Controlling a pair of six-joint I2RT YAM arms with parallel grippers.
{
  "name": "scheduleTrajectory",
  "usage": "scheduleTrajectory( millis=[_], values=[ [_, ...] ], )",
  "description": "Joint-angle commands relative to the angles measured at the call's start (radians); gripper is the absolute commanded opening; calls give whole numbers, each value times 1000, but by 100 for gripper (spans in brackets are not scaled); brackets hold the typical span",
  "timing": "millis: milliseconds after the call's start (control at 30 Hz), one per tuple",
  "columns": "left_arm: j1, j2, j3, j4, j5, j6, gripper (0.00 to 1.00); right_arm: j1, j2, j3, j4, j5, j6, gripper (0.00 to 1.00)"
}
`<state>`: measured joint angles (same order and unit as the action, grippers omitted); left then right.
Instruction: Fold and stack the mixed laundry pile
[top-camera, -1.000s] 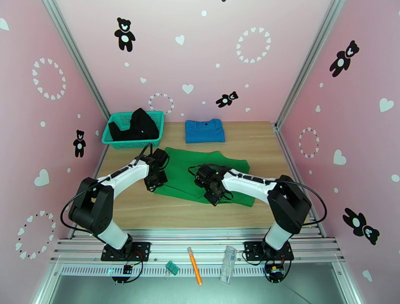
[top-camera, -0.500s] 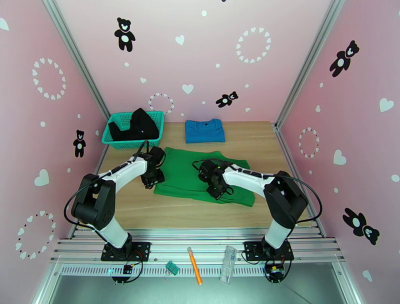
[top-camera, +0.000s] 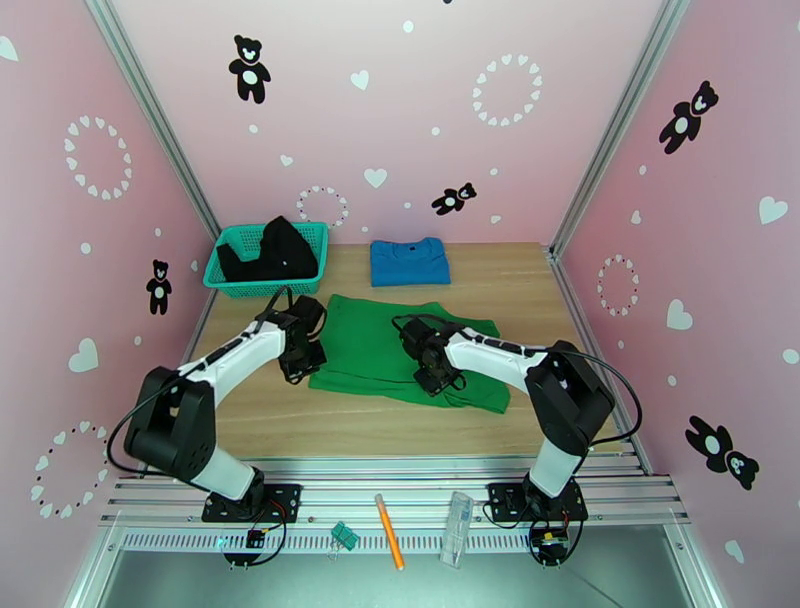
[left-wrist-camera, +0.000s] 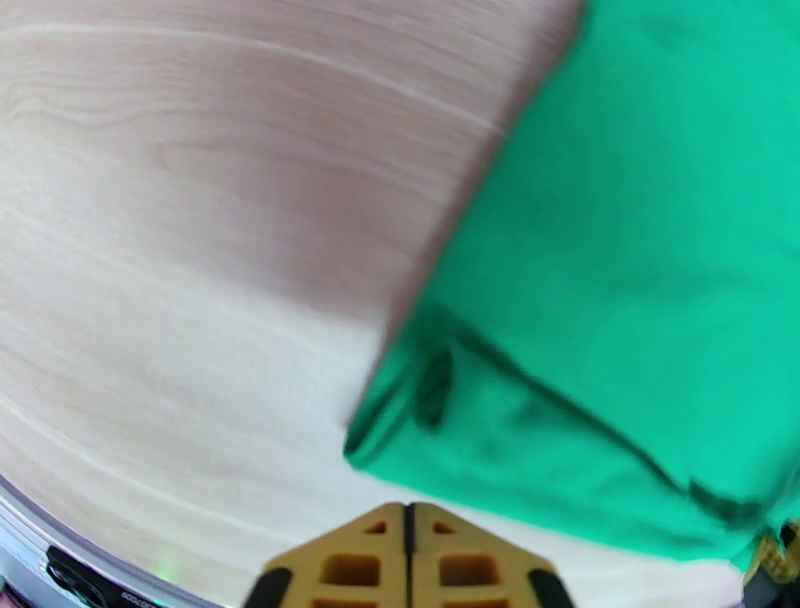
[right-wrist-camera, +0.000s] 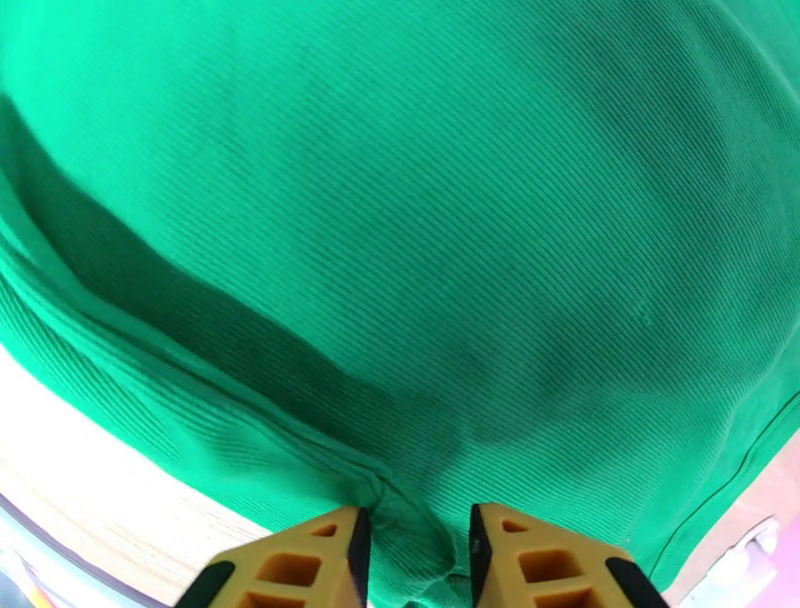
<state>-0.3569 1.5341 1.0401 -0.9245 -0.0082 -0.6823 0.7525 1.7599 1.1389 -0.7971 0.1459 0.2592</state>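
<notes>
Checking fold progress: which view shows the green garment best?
Top external: nearly the whole green garment shows, spread out, with its outline readable. Left wrist catches one folded corner; right wrist, a close patch of ribbed cloth.

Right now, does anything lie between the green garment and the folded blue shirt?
Nothing visible does. Bare table separates the green garment from the blue shirt; the basket stands off to the left.

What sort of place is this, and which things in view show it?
Probably a robot test booth: pink sticker-covered walls, an aluminium frame rail, and a left arm and right arm bolted by a wooden table holding a green garment.
</notes>
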Motion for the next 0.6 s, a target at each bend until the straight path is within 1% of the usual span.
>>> scheduleTrajectory(
  millis=[0, 33, 267, 400, 567],
  values=[
    [-18, -16, -37, -17, 41, 18, 2, -2, -3, 25, -18, 17, 47, 30],
    [-21, -10, -45, -9, 46, 18, 0, -2, -9, 24, -17, 18, 52, 28],
    [-34, 62, -56, 60, 79, 21, 0, -2, -34, 0, -14, 14, 70, 16],
    [-34, 108, -23, 80, 58, 23, 0, -2, -38, -12, -8, 11, 78, 14],
    [-32, 210, 36, 104, 36, 42, 0, -2, -34, -23, -2, 6, 87, 13]
  ],
)
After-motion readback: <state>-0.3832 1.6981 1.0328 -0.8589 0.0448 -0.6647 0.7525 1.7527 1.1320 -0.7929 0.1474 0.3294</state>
